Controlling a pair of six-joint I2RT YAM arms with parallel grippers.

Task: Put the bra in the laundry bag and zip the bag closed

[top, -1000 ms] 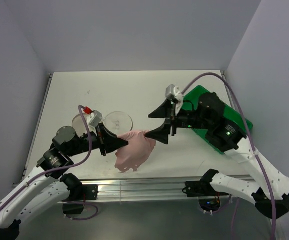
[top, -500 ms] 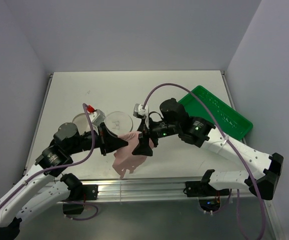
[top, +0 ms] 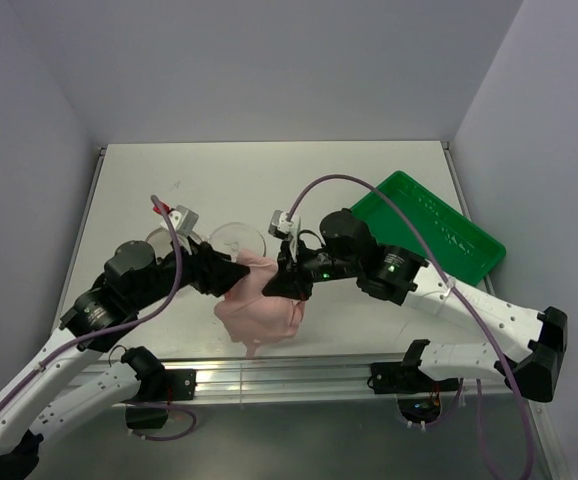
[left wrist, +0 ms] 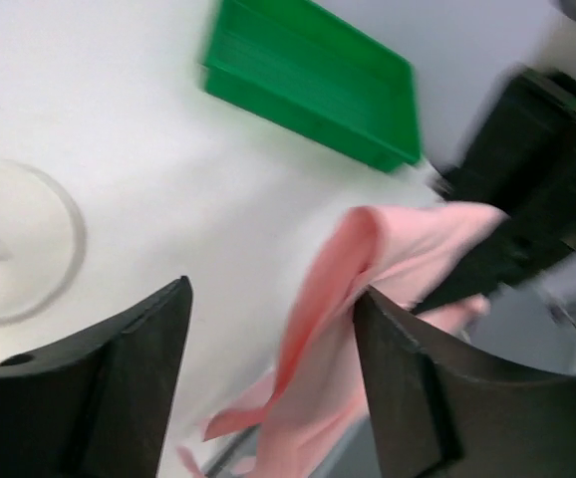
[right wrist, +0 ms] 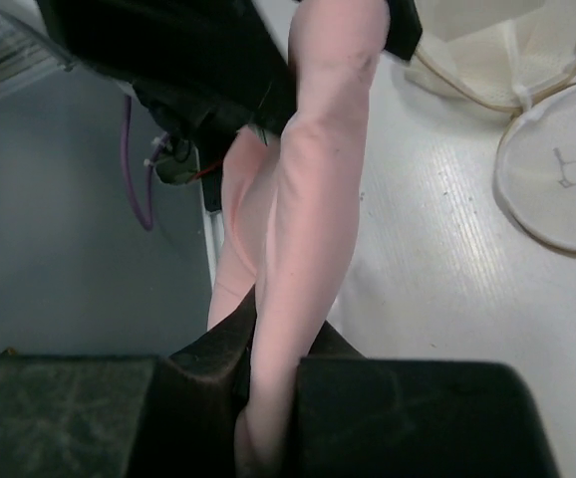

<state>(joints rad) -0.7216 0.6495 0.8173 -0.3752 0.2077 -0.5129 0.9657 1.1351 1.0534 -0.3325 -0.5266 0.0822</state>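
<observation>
The pale pink bra (top: 259, 312) hangs bunched over the table's near middle. My right gripper (top: 287, 285) is shut on its upper right edge; in the right wrist view the bra (right wrist: 308, 199) runs pinched between the jaws of my right gripper (right wrist: 273, 373). My left gripper (top: 237, 280) stands open at the bra's left side. In the left wrist view a fold of the bra (left wrist: 318, 339) hangs loose between the spread jaws of my left gripper (left wrist: 268, 388), against the right finger. The laundry bag (top: 241, 237) lies open just behind, two mesh discs (right wrist: 557, 179), one partly hidden by my left arm.
A green plastic tray (top: 449, 225) lies at the right of the table, also seen as the tray (left wrist: 308, 85) in the left wrist view. The table's metal front rail (top: 289, 372) runs just below the hanging bra.
My right gripper has closed on the bra and my left gripper has opened and let it go. The bra now sags lower and a little further left.
</observation>
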